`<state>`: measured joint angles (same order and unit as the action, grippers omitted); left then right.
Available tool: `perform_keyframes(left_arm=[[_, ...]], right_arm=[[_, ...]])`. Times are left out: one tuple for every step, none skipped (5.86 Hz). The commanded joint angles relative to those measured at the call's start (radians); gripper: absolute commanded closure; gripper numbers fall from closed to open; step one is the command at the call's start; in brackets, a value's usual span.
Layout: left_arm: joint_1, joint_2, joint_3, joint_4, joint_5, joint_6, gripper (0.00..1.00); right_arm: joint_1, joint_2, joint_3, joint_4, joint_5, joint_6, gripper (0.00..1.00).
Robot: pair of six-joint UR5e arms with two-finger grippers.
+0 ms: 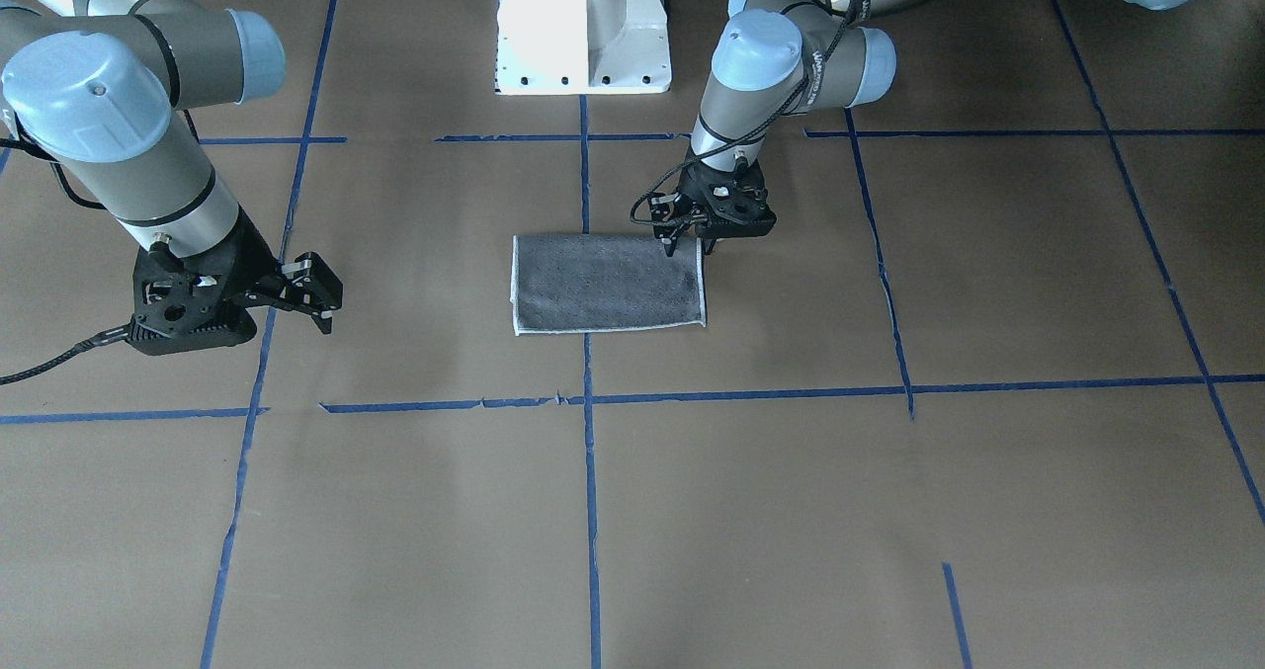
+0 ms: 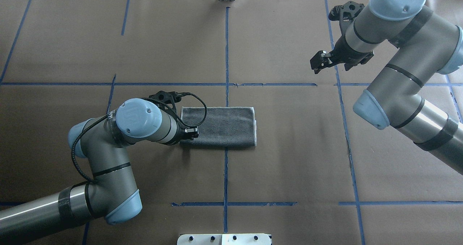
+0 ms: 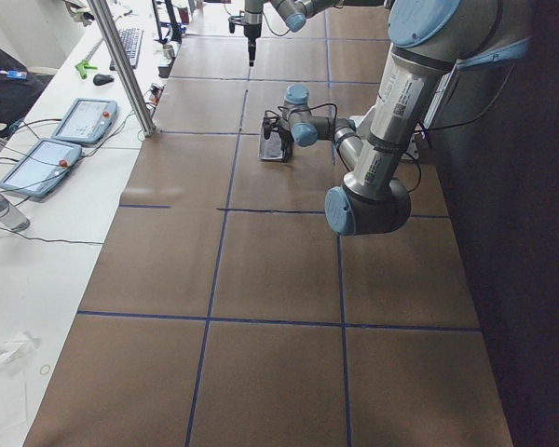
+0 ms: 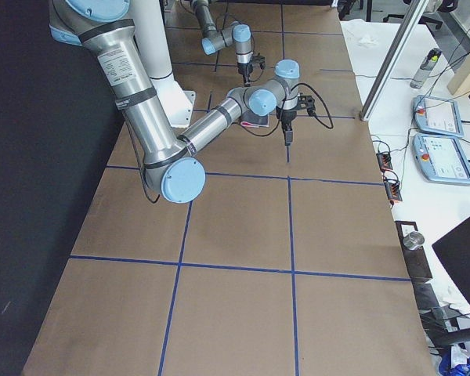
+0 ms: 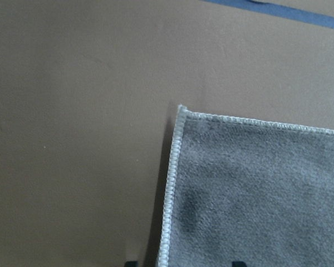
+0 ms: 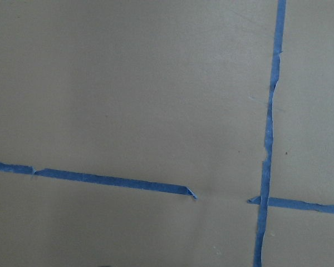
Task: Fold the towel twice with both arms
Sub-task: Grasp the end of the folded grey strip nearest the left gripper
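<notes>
The towel [image 1: 603,284] lies flat mid-table as a rectangle, grey face up with pale edging; it also shows in the overhead view [image 2: 220,125]. My left gripper [image 1: 689,245] points straight down at the towel's short end on my left side, at the corner nearer my base. In the left wrist view the towel [image 5: 256,189] fills the lower right, and two dark fingertips at the bottom edge stand apart on either side of its edging, so the gripper is open. My right gripper [image 2: 318,63] is open and empty, held above bare table far to the right of the towel [image 1: 321,298].
The white pedestal base [image 1: 583,27] stands at the table's robot side. Blue tape lines [image 1: 588,402] mark a grid on the brown table cover. An operators' bench with tablets [image 3: 74,121] and a metal post [image 3: 121,65] runs along the far side.
</notes>
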<state>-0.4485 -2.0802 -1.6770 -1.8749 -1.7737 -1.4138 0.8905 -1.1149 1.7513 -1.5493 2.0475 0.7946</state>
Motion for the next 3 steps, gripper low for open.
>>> perform_keyframes(left_arm=[[0.002, 0.006, 0.000, 0.000, -0.001, -0.001, 0.43], [0.005, 0.012, 0.000, 0.000, -0.001, -0.001, 0.45], [0.005, 0.012, 0.000, 0.000, -0.003, -0.001, 0.64]], right_arm=[[-0.001, 0.001, 0.001, 0.000, -0.004, 0.000, 0.00], [-0.001, 0.001, 0.001, 0.000, -0.004, 0.000, 0.00], [-0.001, 0.001, 0.001, 0.000, -0.006, 0.000, 0.00]])
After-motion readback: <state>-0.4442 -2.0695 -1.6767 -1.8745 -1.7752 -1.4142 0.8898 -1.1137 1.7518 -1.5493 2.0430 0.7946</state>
